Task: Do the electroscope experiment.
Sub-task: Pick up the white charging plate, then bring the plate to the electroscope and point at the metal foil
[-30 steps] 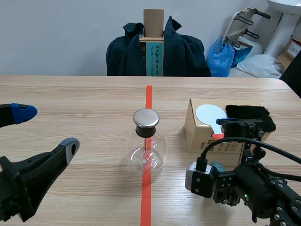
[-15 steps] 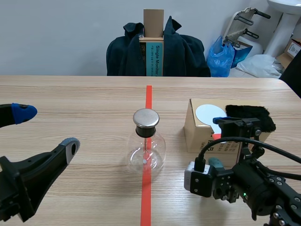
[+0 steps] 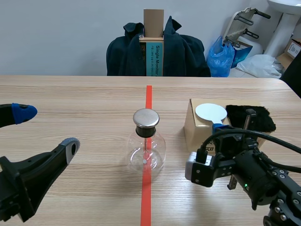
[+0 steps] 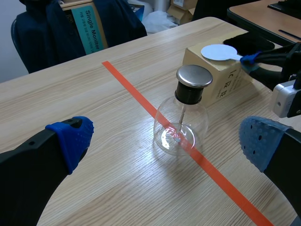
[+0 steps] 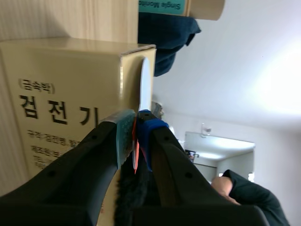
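The electroscope, a clear glass flask with a metal cap, stands on the red tape line mid-table. To its right, a cardboard box carries a white disc paddle and a black fur pad. My right gripper is shut on the paddle's thin handle at the box's near edge; in the right wrist view the handle sits pinched between the pads, with the disc edge-on ahead. My left gripper hangs open at the left, the flask ahead between its spread fingers.
A chair draped with a dark jacket and a book-like box stands behind the table's far edge. Bags and clutter lie at the back right. Bare tabletop stretches left of the flask.
My right gripper's fingers have come together on the paddle's handle and the wrist has turned. The disc has shifted slightly on the box. The left arm has not moved.
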